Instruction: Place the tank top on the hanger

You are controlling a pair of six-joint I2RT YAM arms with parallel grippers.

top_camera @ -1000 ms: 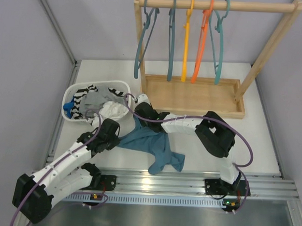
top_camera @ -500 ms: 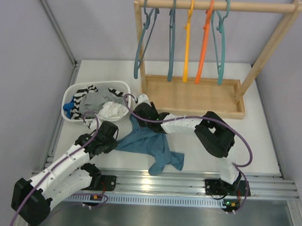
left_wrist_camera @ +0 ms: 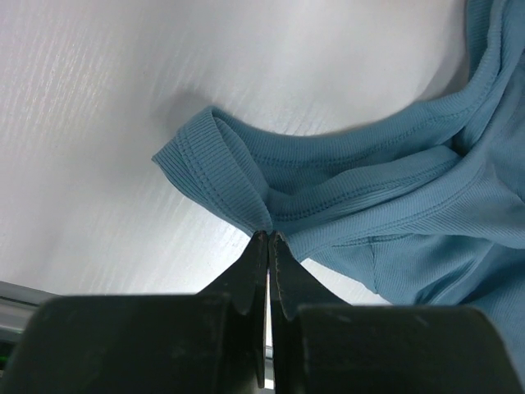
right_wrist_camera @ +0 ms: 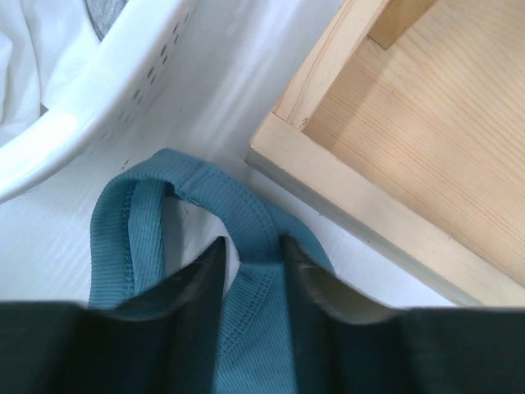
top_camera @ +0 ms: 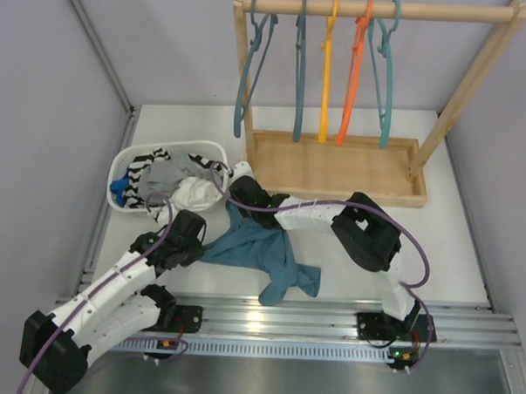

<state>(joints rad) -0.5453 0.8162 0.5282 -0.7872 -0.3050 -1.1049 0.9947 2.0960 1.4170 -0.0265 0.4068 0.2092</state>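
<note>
While left end effector (left_wrist_camera: pixel 268 237) pinches tank top (left_wrist_camera: pixel 385 205)

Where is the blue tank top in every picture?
Top external: the floppy teal-blue fabric tank top lies low in the middle.
Left wrist: right side, its edge pinched in the left pincer.
Right wrist: bottom left, its strap inside the right pincer.
Shared: the white table beneath.

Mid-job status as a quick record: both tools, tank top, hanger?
left tool: shut on a folded edge of the tank top
right tool: shut on a strap, near the basket and the rack
tank top: lying bunched on the table
hanger: hanging on the rack's rail, rightmost, nothing on it
</note>
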